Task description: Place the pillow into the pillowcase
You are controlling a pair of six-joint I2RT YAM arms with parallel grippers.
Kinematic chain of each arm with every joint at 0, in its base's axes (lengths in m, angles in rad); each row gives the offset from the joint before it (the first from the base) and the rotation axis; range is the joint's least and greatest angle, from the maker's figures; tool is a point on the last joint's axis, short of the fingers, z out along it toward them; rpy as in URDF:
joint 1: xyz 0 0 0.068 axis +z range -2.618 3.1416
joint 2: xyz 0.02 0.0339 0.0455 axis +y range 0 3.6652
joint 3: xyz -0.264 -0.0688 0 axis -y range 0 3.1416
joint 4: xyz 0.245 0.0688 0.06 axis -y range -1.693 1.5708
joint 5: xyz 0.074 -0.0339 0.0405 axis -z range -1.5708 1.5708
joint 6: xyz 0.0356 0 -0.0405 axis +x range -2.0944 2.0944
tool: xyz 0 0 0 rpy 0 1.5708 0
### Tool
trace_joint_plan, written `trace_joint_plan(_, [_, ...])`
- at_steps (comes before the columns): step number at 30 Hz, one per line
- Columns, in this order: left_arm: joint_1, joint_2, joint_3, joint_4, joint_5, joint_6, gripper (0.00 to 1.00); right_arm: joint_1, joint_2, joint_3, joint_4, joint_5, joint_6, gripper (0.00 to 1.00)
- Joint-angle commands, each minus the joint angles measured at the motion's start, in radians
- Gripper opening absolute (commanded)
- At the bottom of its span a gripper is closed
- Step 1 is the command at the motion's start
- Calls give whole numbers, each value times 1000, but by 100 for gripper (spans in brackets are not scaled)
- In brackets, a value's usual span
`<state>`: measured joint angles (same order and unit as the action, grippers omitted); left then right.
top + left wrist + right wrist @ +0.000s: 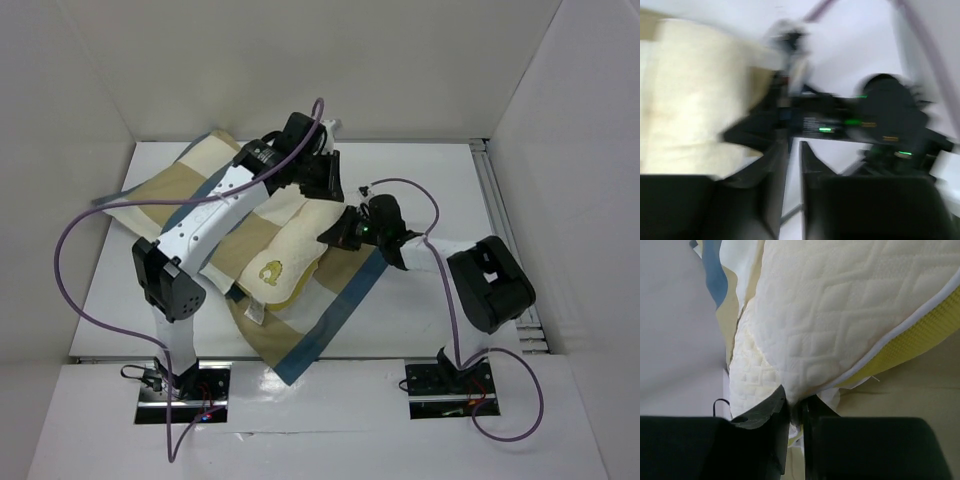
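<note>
One pillow (840,315) edge pinched in right end effector (795,407); left end effector (794,165) blurred, grip unclear.

One pillow (285,250), one checked pillowcase (340,300), two robot arms, the left arm (215,215) and the right arm (490,280), two purple cables (62,255) and one table (440,180).

— What is the pillow (850,315) made of?
— Soft cream cloth, matt, quilted in stitched diamonds. Its edge band (925,337) is a coarser yellow weave, almost mesh.
— And the pillowcase (330,305)?
— Thin, flat-woven cloth, matt and creased.
— The hard parts?
— The right gripper (795,402) looks like matt black plastic. The left arm (215,215), left of centre in the top view, has a smooth, glossy white shell. The table (415,315) is smooth matt white, and the cable (58,245) has smooth purple sheathing.
</note>
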<state>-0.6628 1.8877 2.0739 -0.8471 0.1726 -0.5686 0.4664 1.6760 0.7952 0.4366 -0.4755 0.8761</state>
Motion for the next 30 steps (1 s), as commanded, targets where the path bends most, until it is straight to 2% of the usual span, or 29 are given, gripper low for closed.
trace_joint_plan(1, [17, 5, 14, -133, -180, 44, 41, -20, -88, 49, -106, -35, -92, 22])
trace_joint_plan(2, [26, -18, -54, -144, -287, 56, 54, -20, -116, 62, -137, -35, -123, 57])
trace_joint_plan(3, [26, -48, -107, -144, -341, 56, 61, -20, -133, 62, -160, -35, -123, 69])
trace_joint_plan(5, [26, -160, -226, -153, -476, 56, 68, -20, -169, 50, -223, -25, -137, 85])
trace_joint_plan(6, [37, -203, -356, -153, -510, 17, 68, -29, -205, 27, -243, -9, -149, 87])
trace_joint_plan(8, [49, -339, -493, -135, -530, -17, 66, -29, -235, 7, -280, 3, -158, 89])
trace_joint_plan(9, [58, -382, -615, -121, -530, -31, 66, -29, -263, -14, -289, 3, -158, 90])
trace_joint_plan(15, [58, -593, -929, -101, -557, -189, 67, -29, -306, -83, -259, -21, -100, 92])
trace_joint_plan(17, [58, -636, -977, -101, -558, -226, 68, -20, -317, -103, -233, -34, -75, 92])
trace_joint_plan(22, [58, -602, -1078, -40, -573, -249, 68, 14, -306, -113, -208, -34, -55, 93])
trace_joint_plan(27, [69, -543, -1097, 17, -633, -275, 68, 34, -297, -113, -199, -34, -46, 93])
trace_joint_plan(30, [95, -521, -1068, -39, -665, -365, 67, 57, -286, -103, -162, -52, -25, 93])
